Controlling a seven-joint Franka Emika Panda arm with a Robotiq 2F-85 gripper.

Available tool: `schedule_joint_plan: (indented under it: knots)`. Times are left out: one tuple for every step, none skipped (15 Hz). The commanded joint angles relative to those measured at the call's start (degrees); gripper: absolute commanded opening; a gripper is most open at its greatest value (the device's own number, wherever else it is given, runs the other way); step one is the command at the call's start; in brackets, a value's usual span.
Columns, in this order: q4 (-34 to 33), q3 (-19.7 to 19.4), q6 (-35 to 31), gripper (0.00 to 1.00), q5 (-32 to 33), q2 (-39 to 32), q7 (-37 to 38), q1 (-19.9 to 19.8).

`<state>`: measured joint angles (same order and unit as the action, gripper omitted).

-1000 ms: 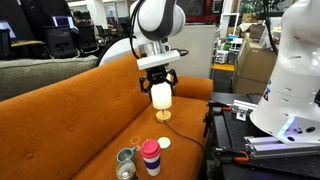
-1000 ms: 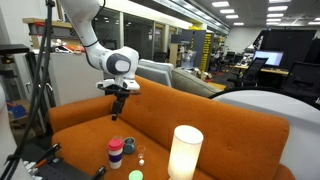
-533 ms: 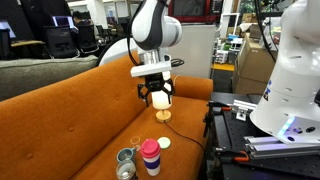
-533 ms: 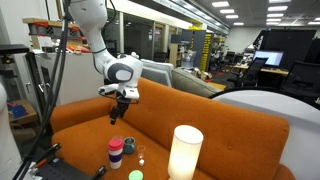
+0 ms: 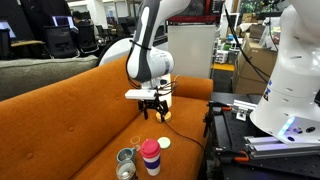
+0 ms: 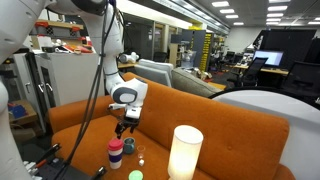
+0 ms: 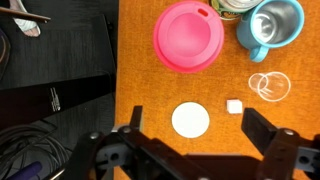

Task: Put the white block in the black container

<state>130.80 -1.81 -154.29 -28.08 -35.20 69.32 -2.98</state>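
Currently, the white block (image 7: 234,106) lies beneath the end effector (image 7: 192,128).

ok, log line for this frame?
gripper: open, empty, above orange couch | white block: on couch beside white disc, ungrasped | silver cup: next to pink tumbler, no block inside

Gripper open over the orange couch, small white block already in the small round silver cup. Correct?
One thing is off: the small white block is not in the small round silver cup. The wrist view shows it lying on the orange couch seat, beside a flat white disc, apart from the cup. The gripper is open over the couch, as said.
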Motion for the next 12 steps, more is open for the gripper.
schedule_joint_plan:
  knots:
    - [-0.83, -0.35, 0.21, 1.00, -0.61, -0.77, 0.33, 0.35]
    - [-1.22, -0.34, 0.21, 1.00, -0.76, -0.99, 0.66, 0.34]
    - [-1.31, -0.33, 0.21, 1.00, -0.77, -0.96, 0.89, 0.34]
    - [-1.35, -0.33, 0.21, 1.00, -0.77, -0.95, 1.01, 0.34]
    - [-1.35, -0.33, 0.21, 1.00, -0.77, -0.95, 1.06, 0.34]
    - [-1.35, -0.33, 0.21, 1.00, -0.78, -0.95, 1.08, 0.34]
    - [-1.35, -0.33, 0.21, 1.00, -0.78, -0.95, 1.09, 0.34]
    - [-1.93, 0.59, 0.15, 1.00, -1.90, -1.29, 0.33, -0.74]
    - [-3.00, 1.00, 0.20, 1.00, -2.72, -2.33, 0.40, -1.41]
    - [-3.93, 1.24, 0.12, 1.00, -3.76, -3.26, 0.91, -1.91]
    - [-5.28, 2.19, -1.41, 1.00, -6.23, -4.89, 0.79, -3.20]
    - [-6.99, 2.94, -1.71, 1.00, -8.59, -6.64, 0.40, -4.33]
